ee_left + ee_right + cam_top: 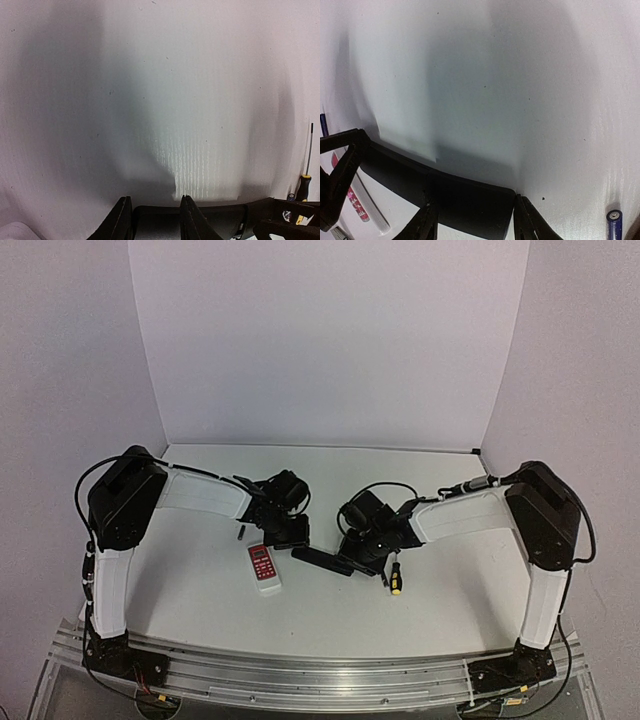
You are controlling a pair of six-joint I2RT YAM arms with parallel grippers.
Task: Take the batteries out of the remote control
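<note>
The slim black remote control point(322, 561) lies flat on the table between my two grippers. My left gripper point(291, 535) is over its left end, jaws parted. In the left wrist view one finger point(122, 220) is outside that end and the other crosses the remote's body point(156, 222). My right gripper point(360, 554) is over the right end, jaws parted. Its right finger point(526, 220) stands just past the end of the remote point(465, 197). One blue battery point(614, 222) lies on the table right of my right gripper. Another small dark cell point(241, 532) lies left of my left gripper.
A white remote with a red button panel point(264, 567) lies just left of the black one and also shows in the right wrist view point(357, 207). A yellow-and-black screwdriver point(395, 580) lies right of the right gripper and shows in the left wrist view point(306, 172).
</note>
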